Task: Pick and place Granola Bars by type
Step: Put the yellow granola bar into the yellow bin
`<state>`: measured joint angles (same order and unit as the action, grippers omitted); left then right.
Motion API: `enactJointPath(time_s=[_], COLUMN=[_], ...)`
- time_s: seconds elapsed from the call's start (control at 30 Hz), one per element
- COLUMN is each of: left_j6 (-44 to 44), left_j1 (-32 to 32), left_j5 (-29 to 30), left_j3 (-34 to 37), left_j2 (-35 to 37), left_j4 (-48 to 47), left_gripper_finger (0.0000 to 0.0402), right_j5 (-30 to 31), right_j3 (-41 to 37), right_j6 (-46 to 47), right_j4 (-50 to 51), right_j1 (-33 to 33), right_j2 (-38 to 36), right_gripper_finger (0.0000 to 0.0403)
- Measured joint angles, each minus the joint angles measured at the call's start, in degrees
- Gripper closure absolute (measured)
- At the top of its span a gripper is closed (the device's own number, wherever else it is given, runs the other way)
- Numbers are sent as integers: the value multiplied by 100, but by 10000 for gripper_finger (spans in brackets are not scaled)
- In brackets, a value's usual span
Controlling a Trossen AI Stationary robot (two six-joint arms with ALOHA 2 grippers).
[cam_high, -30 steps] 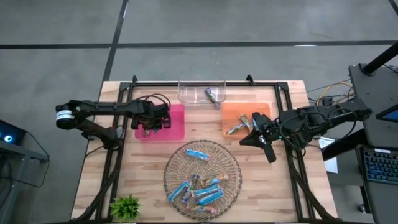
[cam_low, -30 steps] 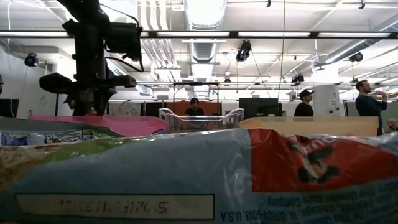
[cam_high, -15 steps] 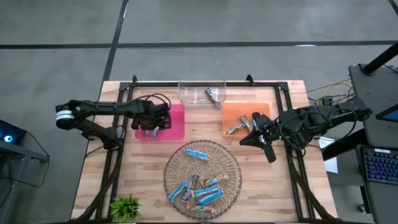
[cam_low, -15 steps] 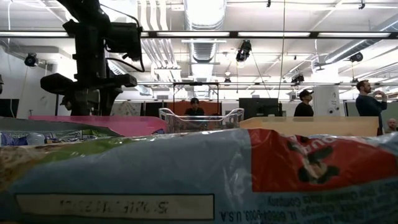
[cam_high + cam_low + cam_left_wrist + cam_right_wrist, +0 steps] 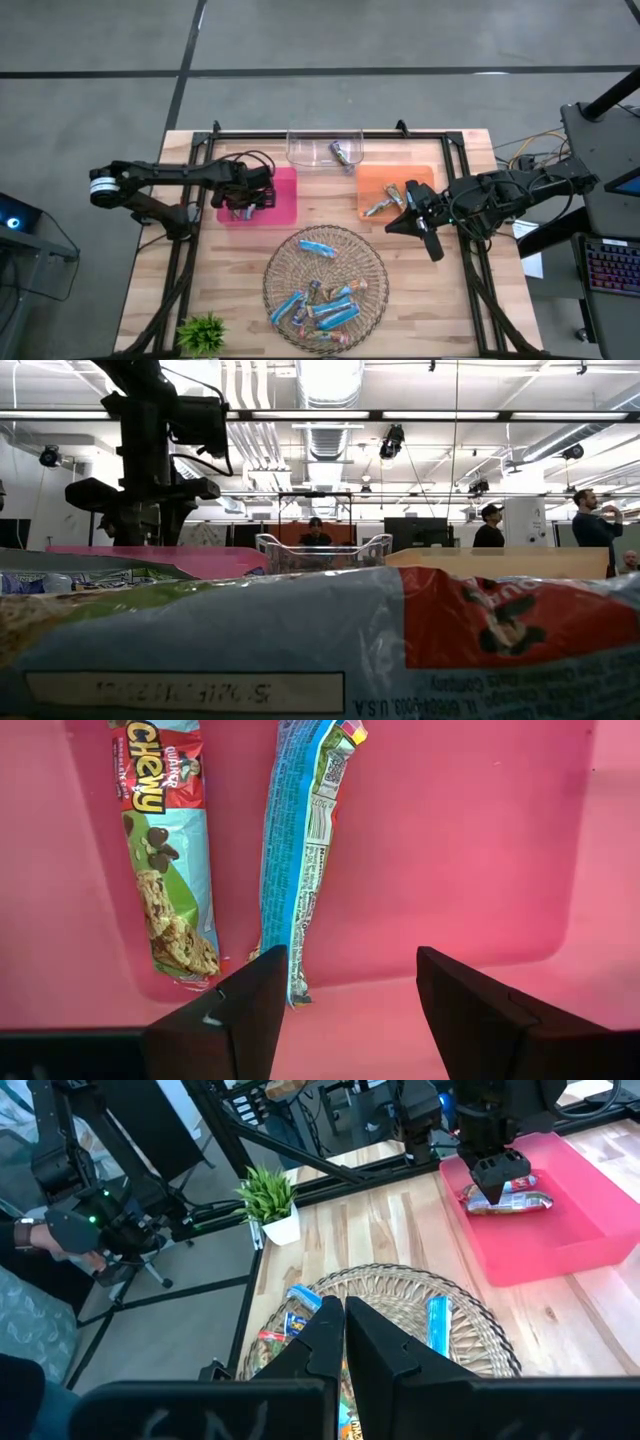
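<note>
The left gripper (image 5: 243, 202) hung over the shallow pink plastic tray (image 5: 288, 208) at the table's left, its dark fingers (image 5: 232, 1015) half open and empty. Two blue-wrapped granola bars (image 5: 165, 860) lay side by side on the pink floor just beyond those fingertips, untouched. The left arm reached in level from the left edge, wrist bent down.

At centre, a round wire basket (image 5: 371, 259) held a heap of mostly blue bars (image 5: 318, 246). A clear plastic tub (image 5: 310, 150) stood at the far edge with one bar.

The right gripper (image 5: 425, 226) waited beside the orange tray (image 5: 425, 178), near its tan bars (image 5: 380, 206), fingers (image 5: 322, 1345) pressed together, holding nothing.
</note>
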<state>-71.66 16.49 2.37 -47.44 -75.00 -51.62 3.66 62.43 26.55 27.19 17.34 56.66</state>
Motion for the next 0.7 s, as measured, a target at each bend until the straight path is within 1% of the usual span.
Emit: enactJointPath(time_s=[0.2,0.33,0.47,0.7], left_j6=[132,233,269,323], left_j1=[0,-2,-4,-4], left_j5=[0,-65,-152,-155], left_j3=[0,0,0,0], left_j2=[0,0,0,0], left_j4=[0,0,-1,0], left_gripper_finger=[200,218,262,364], right_j5=[2,2,2,4], right_j3=[0,0,0,0], right_j6=[0,0,0,-2], right_j4=[-1,-1,0,-1], right_j1=[0,0,0,0], right_j2=[0,0,0,0], right_gripper_finger=[394,394,394,394])
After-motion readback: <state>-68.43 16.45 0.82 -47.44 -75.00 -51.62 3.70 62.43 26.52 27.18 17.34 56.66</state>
